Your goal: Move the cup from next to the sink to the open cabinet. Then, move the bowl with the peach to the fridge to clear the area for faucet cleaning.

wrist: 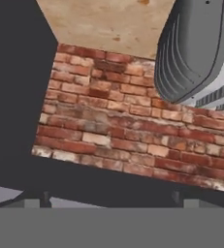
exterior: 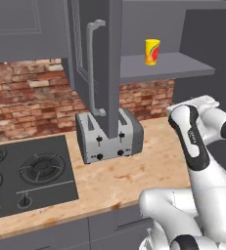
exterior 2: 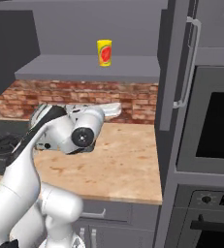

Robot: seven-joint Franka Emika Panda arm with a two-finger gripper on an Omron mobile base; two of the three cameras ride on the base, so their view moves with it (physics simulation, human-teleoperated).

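The yellow cup (exterior: 152,52) with its red and green mark stands upright on the grey shelf of the open cabinet (exterior: 178,68), seen also as the cup (exterior 2: 104,52) on the shelf (exterior 2: 74,69). My arm is folded low over the counter, well below the shelf, with the hand (exterior 2: 108,109) pointing at the brick wall. My gripper (wrist: 106,199) is open, its fingertips (wrist: 36,198) far apart with nothing between them. The sink, faucet, bowl, peach and fridge are out of view.
The open cabinet door (exterior: 107,73) with its long bar handle (exterior: 92,68) hangs over a silver toaster (exterior: 109,137) on the wood counter (exterior: 124,178). A black stove (exterior: 26,171) lies to the left. A built-in oven (exterior 2: 213,126) stands to the right.
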